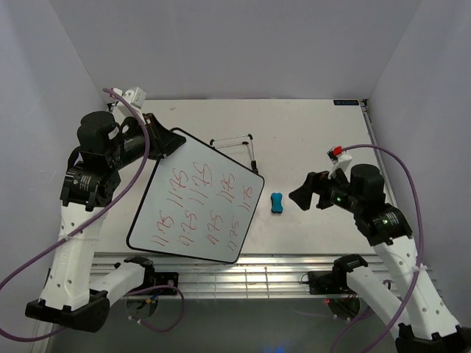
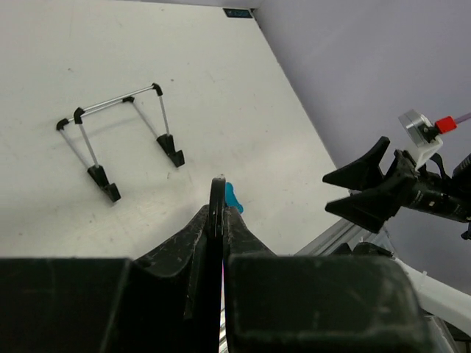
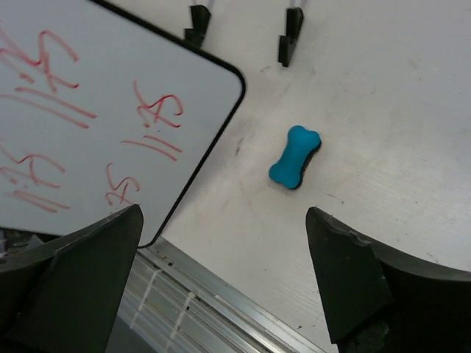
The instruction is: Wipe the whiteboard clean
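Red-marked whiteboard point(image 1: 195, 198) pinched by left hand point(image 1: 167, 141) | right hand point(image 1: 310, 193) spread near blue eraser point(image 1: 277, 203)

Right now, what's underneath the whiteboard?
The whiteboard, clamped at its far corner by the left gripper, covers a stretch of the table, and its near edge overlaps the metal rail in the top view. Anything lying under it is hidden, so I can't say.

The left pincer point(image 2: 218, 215) is well clear of the eraser point(image 2: 233, 195).
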`<state>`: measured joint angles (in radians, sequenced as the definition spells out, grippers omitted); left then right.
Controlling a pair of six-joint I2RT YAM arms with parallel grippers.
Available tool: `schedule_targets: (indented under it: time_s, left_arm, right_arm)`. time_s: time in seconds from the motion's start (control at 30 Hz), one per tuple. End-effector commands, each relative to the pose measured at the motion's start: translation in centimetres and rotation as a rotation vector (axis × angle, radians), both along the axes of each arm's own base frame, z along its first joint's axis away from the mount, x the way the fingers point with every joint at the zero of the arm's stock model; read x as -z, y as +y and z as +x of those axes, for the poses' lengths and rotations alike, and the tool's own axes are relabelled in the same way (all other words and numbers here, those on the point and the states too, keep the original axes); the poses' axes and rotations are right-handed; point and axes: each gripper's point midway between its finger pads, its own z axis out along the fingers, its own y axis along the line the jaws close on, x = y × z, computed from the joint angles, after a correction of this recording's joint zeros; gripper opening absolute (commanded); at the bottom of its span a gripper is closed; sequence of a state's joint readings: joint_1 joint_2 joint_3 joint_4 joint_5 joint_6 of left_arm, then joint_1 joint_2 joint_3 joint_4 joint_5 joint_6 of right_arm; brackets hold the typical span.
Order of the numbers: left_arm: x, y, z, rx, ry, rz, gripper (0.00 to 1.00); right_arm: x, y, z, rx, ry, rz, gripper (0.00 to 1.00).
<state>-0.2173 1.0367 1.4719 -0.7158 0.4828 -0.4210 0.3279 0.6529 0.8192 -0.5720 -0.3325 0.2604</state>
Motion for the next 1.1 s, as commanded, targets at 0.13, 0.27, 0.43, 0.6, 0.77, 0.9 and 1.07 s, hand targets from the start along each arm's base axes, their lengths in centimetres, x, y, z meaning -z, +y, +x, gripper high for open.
schedule_targets:
  time_s: [0.13,0.27,0.43,0.6,0.77,0.9,1.07]
  left_arm:
    - [3.2,2.3,2.3,-0.14,0.061,0.111,0.0]
    - [5.1,3.0,3.4,-0.184,0.106,0.15,0.0]
    - [7.5,2.9,4.9,-0.177,0.173,0.164,0.0]
    - [9.1,3.8,5.4,-0.205,0.2,0.181,0.0]
    - [12.2,5.1,6.1,-0.253,0.279,0.182,0.0]
    - [14.7,6.9,6.6,-0.328,0.349,0.189,0.0]
    - [15.2,9.4,7.4,-0.43,0.337,0.212,0.0]
  right_arm:
    - [6.0,-4.7,5.7,0.346,0.089,-0.207,0.9]
    - [9.1,-4.5,6.6,0.348,0.171,-0.284,0.9]
    - [9.9,-2.5,6.8,0.285,0.186,-0.238,0.9]
    - [10.6,-2.2,7.4,0.307,0.176,-0.31,0.9]
    - [11.9,-1.4,7.5,0.298,0.228,-0.401,0.9]
    - [12.8,3.2,6.3,0.099,0.292,-0.244,0.9]
    - [15.9,3.1,5.8,0.119,0.42,-0.323,0.92]
